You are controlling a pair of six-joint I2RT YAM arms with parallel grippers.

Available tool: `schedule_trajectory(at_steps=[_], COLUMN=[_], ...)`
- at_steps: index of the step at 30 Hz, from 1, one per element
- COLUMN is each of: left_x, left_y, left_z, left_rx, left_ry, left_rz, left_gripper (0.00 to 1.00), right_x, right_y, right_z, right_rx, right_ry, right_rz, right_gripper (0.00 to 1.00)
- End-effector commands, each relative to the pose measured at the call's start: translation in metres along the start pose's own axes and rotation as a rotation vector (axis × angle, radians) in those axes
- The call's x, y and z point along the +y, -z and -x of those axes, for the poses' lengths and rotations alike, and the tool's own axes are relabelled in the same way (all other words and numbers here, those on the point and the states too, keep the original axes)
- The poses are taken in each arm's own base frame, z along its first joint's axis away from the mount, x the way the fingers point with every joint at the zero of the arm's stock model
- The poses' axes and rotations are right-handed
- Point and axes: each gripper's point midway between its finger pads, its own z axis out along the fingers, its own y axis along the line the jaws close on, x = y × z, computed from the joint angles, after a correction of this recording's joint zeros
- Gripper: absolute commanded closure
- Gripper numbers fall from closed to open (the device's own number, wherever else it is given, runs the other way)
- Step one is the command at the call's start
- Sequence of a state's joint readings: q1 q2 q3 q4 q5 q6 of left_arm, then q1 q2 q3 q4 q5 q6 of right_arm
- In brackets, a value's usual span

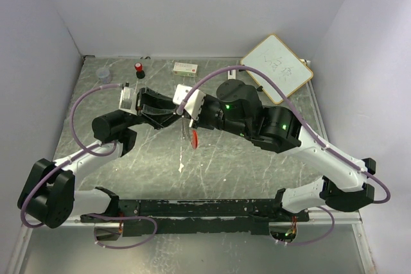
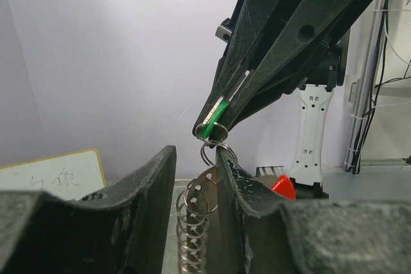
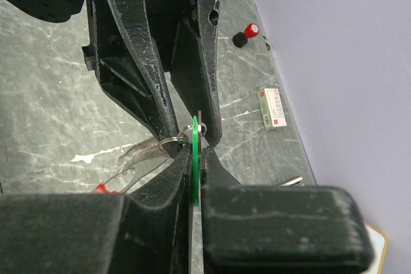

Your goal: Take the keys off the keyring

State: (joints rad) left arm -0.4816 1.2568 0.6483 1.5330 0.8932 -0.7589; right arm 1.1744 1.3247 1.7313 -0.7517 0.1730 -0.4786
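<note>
**A:** From above we see both arms meet over the middle of the worktop point(image 1: 247, 171), but their fingers hide the grip. Only the red key point(image 1: 194, 138) and a grey strip beside it show there, hanging just beneath the meeting point.

**B:** Our right wrist view fills that in. The right hand point(image 3: 194, 162) is clamped tight on the green key point(image 3: 194, 142), which we see edge-on as a thin sliver between its pads.

**A:** The left wrist view shows that key from the side, pinched at the very tips. Below it hangs the keyring point(image 2: 196, 213), a stack of silver loops that neither other view shows clearly.

**B:** Those loops sit between the fingers of the left hand point(image 2: 196, 165), whose jaws stand a narrow way apart. The loops touch one finger. We cannot tell whether both fingers press them.

**A:** For the surroundings, the top view gives the whiteboard point(image 1: 277, 68) in the far right corner. The red-capped bottle point(image 1: 139, 68) and a small box point(image 1: 186, 67) stand along the far edge.

**B:** The right wrist view catches the bottle and box but only a corner of the whiteboard.
</note>
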Motion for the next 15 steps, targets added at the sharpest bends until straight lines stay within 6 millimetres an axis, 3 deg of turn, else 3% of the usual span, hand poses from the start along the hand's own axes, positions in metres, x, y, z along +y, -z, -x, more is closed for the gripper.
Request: schedule_trajectory(at_steps=[1, 9, 15], left_x=[-0.032, -0.026, -0.024], left_y=[-0.006, -0.007, -0.006], left_z=[0.035, 0.034, 0.035], left_rx=[-0.127, -0.135, -0.145], left_ry=[-0.19, -0.171, -0.163], left_rz=[-0.137, -0.12, -0.103], left_gripper=[0.58, 0.57, 0.58], right_x=[-0.014, -0.019, -0.021], right_y=[-0.004, -0.017, -0.019], right_z=[0.013, 0.004, 0.013], right_rx=[-0.044, -0.001, -0.055], right_ry=[0.009, 0.03, 0.018], right_rz=[-0.064, -0.107, -0.13], right_gripper=[1.0, 1.0, 1.0])
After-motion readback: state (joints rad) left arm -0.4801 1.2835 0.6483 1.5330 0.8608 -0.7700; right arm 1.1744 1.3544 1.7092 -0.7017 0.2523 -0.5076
